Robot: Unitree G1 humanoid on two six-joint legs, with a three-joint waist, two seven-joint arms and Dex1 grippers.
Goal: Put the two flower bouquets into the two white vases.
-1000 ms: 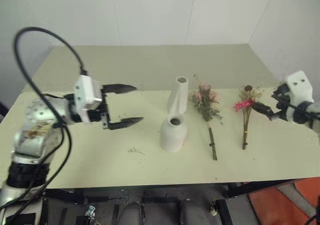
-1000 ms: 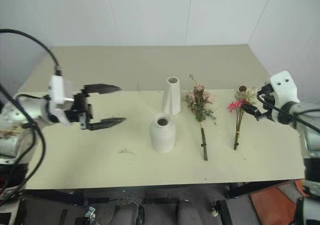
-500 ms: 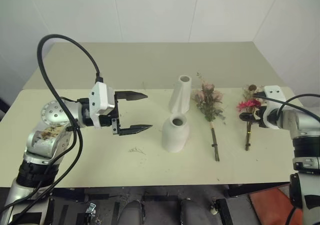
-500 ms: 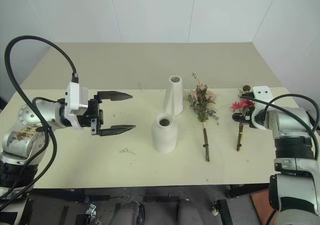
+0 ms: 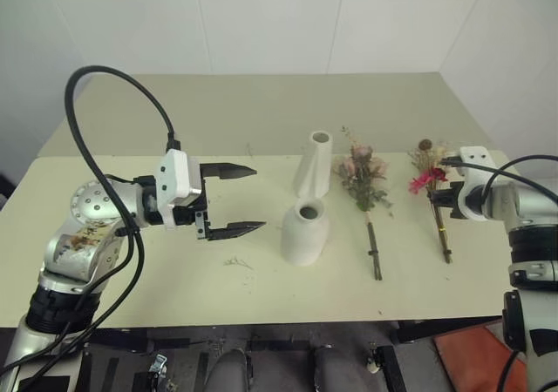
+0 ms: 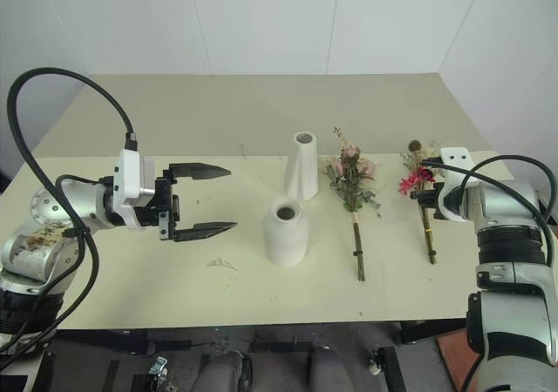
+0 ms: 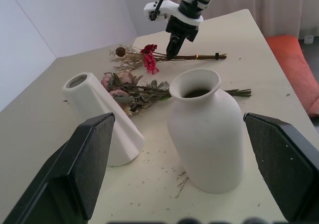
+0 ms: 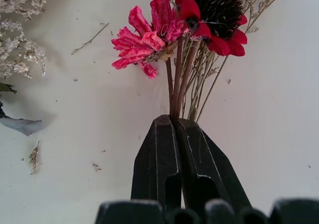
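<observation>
On the pale matte bench, a short bottle-shaped white ceramic vase was seen near the middle, a tall tapering white vase just behind it. To their right lay the pale pink rose bouquet, then the thin magenta daisy bouquet. Its stems were pinched by the right gripper, fingers closed. The left gripper was held left of the vases, fingers wide, holding nothing.

room between the vases and the bouquets

we see bare table left of the bottle vase; the rose bouquet lies just beside the tall vase.
</observation>
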